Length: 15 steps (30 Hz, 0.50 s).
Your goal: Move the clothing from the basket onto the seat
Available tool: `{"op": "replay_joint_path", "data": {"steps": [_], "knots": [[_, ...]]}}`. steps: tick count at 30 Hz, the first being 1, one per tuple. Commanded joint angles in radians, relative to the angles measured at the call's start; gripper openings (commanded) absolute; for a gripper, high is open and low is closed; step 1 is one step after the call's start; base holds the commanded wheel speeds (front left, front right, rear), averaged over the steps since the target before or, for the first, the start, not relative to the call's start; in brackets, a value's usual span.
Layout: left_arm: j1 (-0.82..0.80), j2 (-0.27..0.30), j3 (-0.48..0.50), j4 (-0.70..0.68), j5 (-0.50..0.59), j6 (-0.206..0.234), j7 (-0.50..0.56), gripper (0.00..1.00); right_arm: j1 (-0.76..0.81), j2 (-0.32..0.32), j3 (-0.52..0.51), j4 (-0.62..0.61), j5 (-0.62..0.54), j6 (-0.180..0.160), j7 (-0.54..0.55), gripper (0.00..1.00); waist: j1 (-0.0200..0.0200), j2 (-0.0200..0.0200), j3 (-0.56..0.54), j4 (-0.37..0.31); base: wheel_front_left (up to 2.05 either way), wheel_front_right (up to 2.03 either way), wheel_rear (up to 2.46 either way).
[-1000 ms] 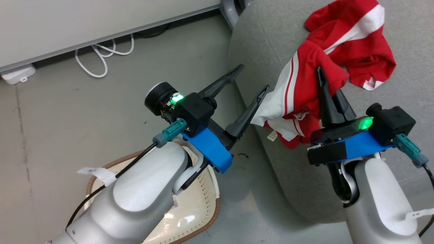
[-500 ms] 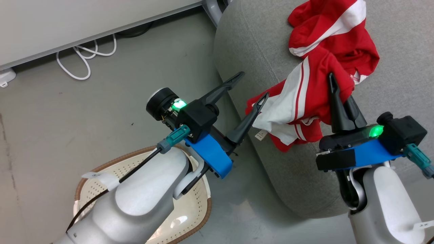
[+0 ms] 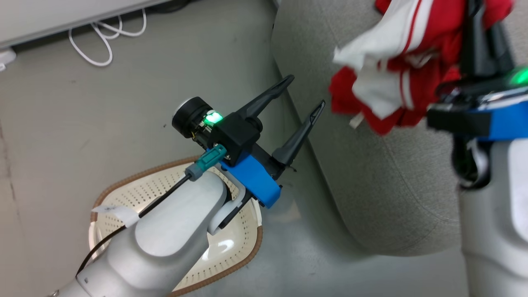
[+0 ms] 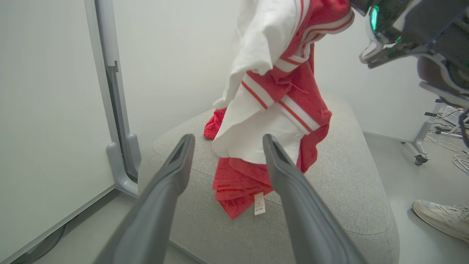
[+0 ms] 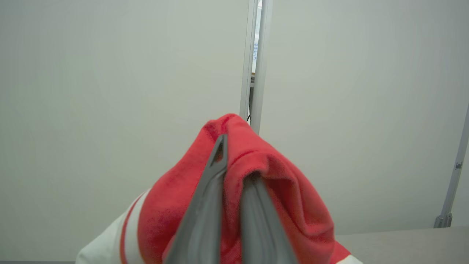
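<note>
Fingers [image 5: 207,198] of the right gripper [image 5: 234,165] are clamped on the red striped garment [image 4: 289,91], which dangles over the grey seat [image 4: 351,190] — carrying step. Next: lower, release (left gripper [image 3: 306,90] spread, empty, near the basket [image 3: 259,239]).

clothing [image 4: 282,88] hangs over mid seat [image 4: 348,176], clear of l gripper; seat's near edge bare.

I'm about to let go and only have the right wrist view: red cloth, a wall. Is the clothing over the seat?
Observer: Yes, the clothing hangs from the right gripper above the seat.
Operator: Left gripper in the way?
Observer: No, the left gripper is open, empty, beside the seat's edge.
Operator: Basket done?
Observer: The part of the basket showing past the left forearm holds nothing.
</note>
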Motion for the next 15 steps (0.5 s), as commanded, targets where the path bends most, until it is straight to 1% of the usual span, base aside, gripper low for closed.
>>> {"op": "replay_joint_path", "data": {"steps": [1, 6, 7, 9, 12, 13, 14, 15], "knots": [[-0.019, 0.006, 0.011, -0.006, -0.007, 0.002, 0.002, 1.00, -0.077, -0.019, -0.031, -0.015, -0.011, 0.000, -0.001, 0.00, 0.0000, -0.0001, 0.051, 0.016, 0.00, 0.00, 0.00], [-0.060, 0.023, 0.011, -0.023, 0.015, 0.008, 0.015, 1.00, -0.232, -0.081, -0.092, -0.025, -0.035, 0.000, 0.000, 0.00, 0.0000, -0.0001, 0.146, 0.031, 0.00, 0.00, 0.00], [-0.079, 0.029, 0.014, -0.031, 0.021, 0.008, 0.019, 1.00, -0.289, -0.117, -0.125, -0.021, -0.042, 0.000, 0.000, 0.00, 0.0000, -0.0001, 0.182, 0.035, 0.00, 0.00, 0.00], [-0.094, 0.036, 0.014, -0.037, 0.029, 0.009, 0.022, 1.00, -0.344, -0.149, -0.169, -0.012, -0.041, 0.000, 0.000, 0.00, 0.0000, -0.0001, 0.212, 0.038, 0.00, 0.00, 0.00], [-0.115, 0.045, 0.013, -0.046, 0.039, 0.009, 0.028, 1.00, -0.419, -0.215, -0.226, 0.029, -0.039, 0.001, 0.000, 0.00, 0.0000, -0.0001, 0.255, 0.041, 0.00, 0.00, 0.00], [-0.115, 0.045, 0.013, -0.046, 0.039, 0.009, 0.028, 1.00, -0.419, -0.215, -0.226, 0.029, -0.039, 0.001, 0.000, 0.00, 0.0000, -0.0001, 0.255, 0.041, 0.00, 0.00, 0.00], [-0.121, 0.045, 0.012, -0.047, 0.039, 0.008, 0.030, 1.00, -0.442, -0.240, -0.241, 0.042, -0.044, 0.000, -0.001, 0.00, 0.0000, -0.0001, 0.267, 0.043, 0.00, 0.00, 0.00], [-0.133, 0.045, 0.009, -0.050, 0.045, 0.007, 0.033, 1.00, -0.482, -0.287, -0.272, 0.077, -0.045, 0.000, 0.000, 0.00, 0.0000, -0.0001, 0.287, 0.046, 0.00, 0.00, 0.00]]}}
